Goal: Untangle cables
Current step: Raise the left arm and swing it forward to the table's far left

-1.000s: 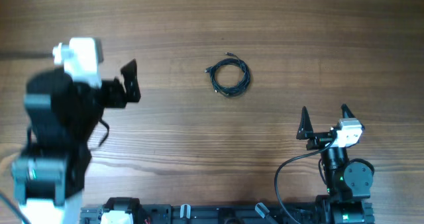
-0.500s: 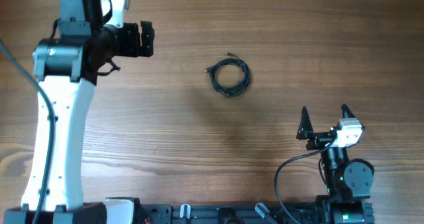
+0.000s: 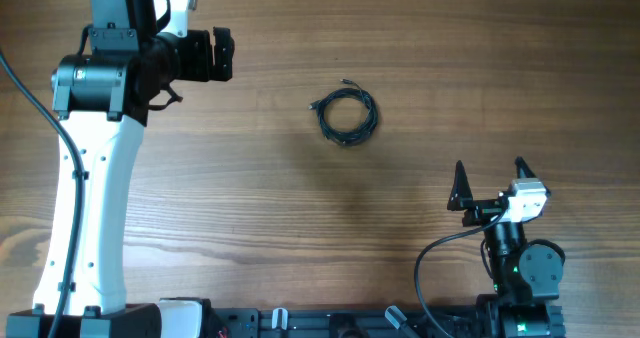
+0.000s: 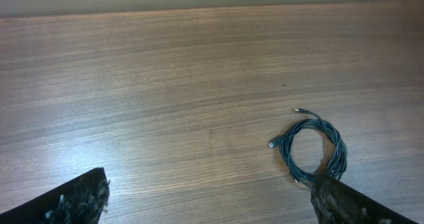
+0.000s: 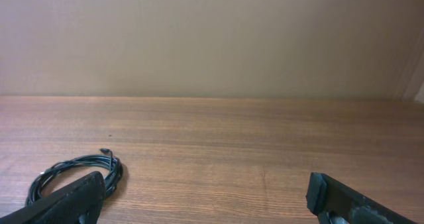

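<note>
The cables (image 3: 368,119) lie as one small coil of thin black cord on the wooden table (image 3: 300,228), a plug end sticking out at the coil's top. My left gripper (image 3: 228,55) hovers open at the far left, pointing right toward the coil, well apart from it. In the left wrist view the cables (image 4: 339,148) sit just beyond the right fingertip of the gripper (image 4: 211,184), which holds nothing. My right gripper (image 3: 489,166) stands open near the front right. From its wrist, the cables (image 5: 79,162) show beyond the left finger of the gripper (image 5: 205,184).
The left arm's white link (image 3: 95,208) stretches along the table's left side. The right arm's base (image 3: 520,268) and its thick black wire (image 3: 425,263) sit at the front edge. A beige wall (image 5: 212,38) rises behind the table.
My left arm swung down and away toward the far left, turning its open gripper toward the coil, then held still. The cables and right arm have not moved.
</note>
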Controlling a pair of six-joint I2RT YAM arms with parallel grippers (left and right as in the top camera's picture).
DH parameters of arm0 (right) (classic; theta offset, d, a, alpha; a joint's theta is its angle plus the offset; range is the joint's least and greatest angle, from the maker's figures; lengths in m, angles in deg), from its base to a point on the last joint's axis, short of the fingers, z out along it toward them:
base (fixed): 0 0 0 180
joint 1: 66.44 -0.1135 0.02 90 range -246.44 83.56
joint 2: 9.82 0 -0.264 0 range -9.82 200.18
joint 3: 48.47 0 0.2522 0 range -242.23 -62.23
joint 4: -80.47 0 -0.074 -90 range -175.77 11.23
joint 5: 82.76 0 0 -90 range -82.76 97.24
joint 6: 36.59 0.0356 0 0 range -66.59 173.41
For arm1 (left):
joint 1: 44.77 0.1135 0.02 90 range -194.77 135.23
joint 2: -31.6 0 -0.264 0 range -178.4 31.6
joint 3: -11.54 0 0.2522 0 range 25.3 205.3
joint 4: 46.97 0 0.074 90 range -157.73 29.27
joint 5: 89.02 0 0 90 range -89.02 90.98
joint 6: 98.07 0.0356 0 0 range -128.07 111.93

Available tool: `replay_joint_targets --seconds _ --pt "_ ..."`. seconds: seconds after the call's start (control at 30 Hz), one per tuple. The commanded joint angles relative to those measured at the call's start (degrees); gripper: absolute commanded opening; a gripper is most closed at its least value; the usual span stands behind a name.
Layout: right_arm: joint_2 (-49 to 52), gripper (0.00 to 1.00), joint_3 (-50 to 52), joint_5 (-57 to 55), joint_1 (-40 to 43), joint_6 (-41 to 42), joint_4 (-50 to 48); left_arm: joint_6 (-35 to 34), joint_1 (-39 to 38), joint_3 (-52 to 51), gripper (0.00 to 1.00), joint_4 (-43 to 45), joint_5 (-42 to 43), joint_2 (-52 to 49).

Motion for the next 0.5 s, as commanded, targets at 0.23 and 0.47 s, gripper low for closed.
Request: replay_joint_targets --seconds 0.23,0.47 --pt "-0.3 1.0 0.2 1.6 0.3 -0.3 -0.1 11.4 0.3 1.4 1.0 8.1 13.1 1.5" --pt "-0.3 1.0 0.2 2.0 0.3 4.4 -0.1 9.6 -0.5 1.0 1.0 19.7 9.9 1.8"
